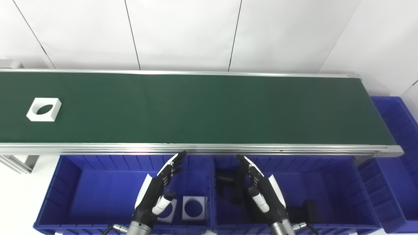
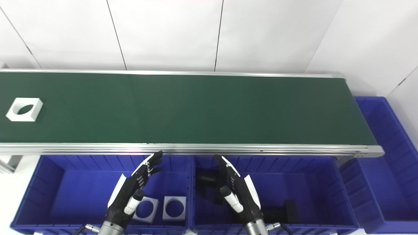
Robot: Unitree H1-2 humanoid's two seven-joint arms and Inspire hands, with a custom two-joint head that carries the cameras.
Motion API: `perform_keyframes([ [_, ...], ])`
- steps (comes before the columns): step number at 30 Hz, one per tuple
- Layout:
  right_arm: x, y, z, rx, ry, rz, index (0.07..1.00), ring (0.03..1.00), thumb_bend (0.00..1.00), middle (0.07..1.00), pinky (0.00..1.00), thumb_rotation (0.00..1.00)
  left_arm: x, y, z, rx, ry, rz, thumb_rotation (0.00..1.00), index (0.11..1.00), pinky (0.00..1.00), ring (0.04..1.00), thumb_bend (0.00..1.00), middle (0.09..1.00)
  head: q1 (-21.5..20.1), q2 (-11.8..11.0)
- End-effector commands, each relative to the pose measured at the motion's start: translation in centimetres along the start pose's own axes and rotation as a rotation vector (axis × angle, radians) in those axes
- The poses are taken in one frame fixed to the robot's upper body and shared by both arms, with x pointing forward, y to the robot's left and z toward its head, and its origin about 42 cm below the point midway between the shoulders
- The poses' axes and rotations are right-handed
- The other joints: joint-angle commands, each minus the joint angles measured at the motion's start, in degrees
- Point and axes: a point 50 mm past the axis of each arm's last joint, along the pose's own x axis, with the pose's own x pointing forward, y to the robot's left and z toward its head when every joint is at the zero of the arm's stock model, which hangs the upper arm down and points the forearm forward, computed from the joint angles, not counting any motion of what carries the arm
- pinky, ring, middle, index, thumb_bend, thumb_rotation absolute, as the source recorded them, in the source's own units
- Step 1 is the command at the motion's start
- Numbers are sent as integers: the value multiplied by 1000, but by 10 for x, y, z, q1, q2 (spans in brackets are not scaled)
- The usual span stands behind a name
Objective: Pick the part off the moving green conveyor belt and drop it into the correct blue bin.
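Note:
A white square part with a round hole (image 1: 44,109) lies on the green conveyor belt (image 1: 209,107) at its far left. My left hand (image 1: 158,189) hovers open over the left blue bin (image 1: 65,182), fingers stretched toward the belt's near rail, holding nothing. My right hand (image 1: 263,192) hovers open over the middle blue bin (image 1: 329,182), also holding nothing. Both hands are far to the right of the part. In the left bin lie two white square parts with holes (image 1: 194,207), one partly hidden by my left hand.
Black parts (image 1: 228,182) lie in the middle bin, another (image 1: 308,209) near my right wrist. A third blue bin (image 1: 398,163) stands at the belt's right end. An aluminium rail (image 1: 209,148) runs along the belt's near edge. White wall panels stand behind.

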Motion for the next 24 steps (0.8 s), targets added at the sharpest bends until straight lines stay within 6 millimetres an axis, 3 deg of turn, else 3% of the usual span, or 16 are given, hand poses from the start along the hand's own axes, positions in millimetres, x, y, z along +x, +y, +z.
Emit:
perform_keyframes([
  [1,7,-3,14,-4,-95,-8,922,950,902,943,928,1000,3,1,8,2,-60,-7,1000,906,904,944,921,949,1,0],
  [20,5,-4,13,-11,-92,-14,905,937,906,928,916,1000,3,0,6,19,-53,2,1000,892,867,916,914,929,2,-2],
  [24,4,-4,11,-6,-84,-13,904,937,909,926,917,1000,2,-1,4,12,-46,2,1000,891,862,913,906,926,12,-14],
])
